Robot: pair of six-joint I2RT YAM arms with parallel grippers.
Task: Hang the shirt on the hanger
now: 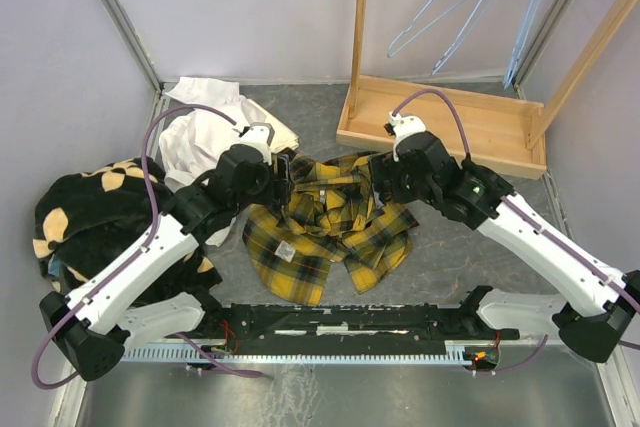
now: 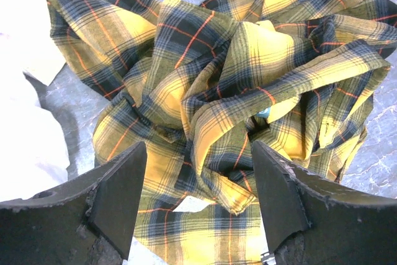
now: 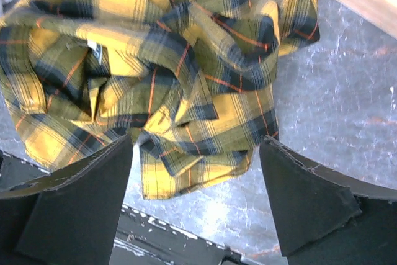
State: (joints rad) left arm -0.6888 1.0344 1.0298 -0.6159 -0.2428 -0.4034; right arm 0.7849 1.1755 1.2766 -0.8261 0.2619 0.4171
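Seen from above, the left claw [image 1: 283, 180] sits at the left edge of the shirt [image 1: 322, 237], and the right claw [image 1: 380, 180] sits at its right edge. The shirt lies in a crumpled heap on the table [image 1: 480, 247] between the two claws. Hangers hang from a wooden rack [image 1: 450, 127], well behind the right claw. A white cloth [image 1: 205, 132] and a black fleece [image 1: 90, 212] lie out past the left claw.

From the left wrist, the left claw's fingers [image 2: 118, 184] stand wide apart and hold nothing. The bunched shirt lies just in front of them. A tiny blue bit peeks from the folds, but I cannot tell what it is.

From the right wrist, the right claw's fingers [image 3: 80, 209] also stand wide apart and hold nothing. The shirt lies in front of them.
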